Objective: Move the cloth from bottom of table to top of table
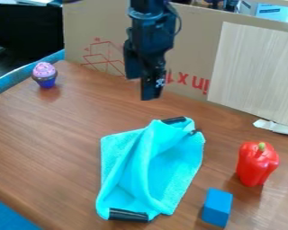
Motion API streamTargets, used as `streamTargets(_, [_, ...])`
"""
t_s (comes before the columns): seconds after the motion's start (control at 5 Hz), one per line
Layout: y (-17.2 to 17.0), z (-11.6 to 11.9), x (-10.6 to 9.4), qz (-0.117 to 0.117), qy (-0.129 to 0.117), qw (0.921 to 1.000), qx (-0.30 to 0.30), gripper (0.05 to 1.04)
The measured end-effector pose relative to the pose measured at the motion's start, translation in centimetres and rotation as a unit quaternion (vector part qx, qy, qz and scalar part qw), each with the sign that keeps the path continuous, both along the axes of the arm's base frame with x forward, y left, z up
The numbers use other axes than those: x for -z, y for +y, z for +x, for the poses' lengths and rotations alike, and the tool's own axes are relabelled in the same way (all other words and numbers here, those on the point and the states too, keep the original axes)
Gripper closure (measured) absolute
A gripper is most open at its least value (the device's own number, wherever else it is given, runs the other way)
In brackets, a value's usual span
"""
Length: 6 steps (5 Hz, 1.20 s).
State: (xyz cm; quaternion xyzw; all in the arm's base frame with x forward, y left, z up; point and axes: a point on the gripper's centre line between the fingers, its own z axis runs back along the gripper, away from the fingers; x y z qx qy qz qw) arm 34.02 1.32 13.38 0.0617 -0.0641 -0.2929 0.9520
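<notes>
The black gripper (pixel 145 87) hangs near the top centre, in front of the cardboard wall and above the far part of the table. Below it and toward the camera, a turquoise cloth (pixel 170 161) lies rumpled on the wooden table, with folds running along its length. Black strips show at its far edge and at its near edge. The gripper is apart from the cloth, and no cloth hangs from it.
Right of the cloth stands a red pepper (pixel 256 164), with a blue block (pixel 217 207) nearer the camera. A toy cupcake (pixel 45 75) is at the far left. Behind the wooden table (pixel 56 148) rises a cardboard wall (pixel 197 45) with a pale panel (pixel 258 72).
</notes>
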Motion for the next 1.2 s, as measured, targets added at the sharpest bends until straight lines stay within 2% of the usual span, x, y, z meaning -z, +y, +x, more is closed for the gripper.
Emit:
streamTargets(0.2, [1.2, -1.5, 0.9, -0.006, 0.002, 0.9999, 0.016, 0.083])
streamTargets(0.4, [0.9, -2.4, 4.2, 0.007, 0.037, 0.9974, 0.061, 0.083])
streamTargets(0.6, [-1.1, -2.3, 7.3, 0.034, 0.057, 0.9921, 0.107, 0.083])
streamTargets(0.8, [-2.3, -2.3, 9.9, 0.044, 0.085, 0.9872, 0.128, 0.083])
streamTargets(1.2, [-3.9, -2.1, 11.4, 0.041, 0.104, 0.981, 0.158, 0.084])
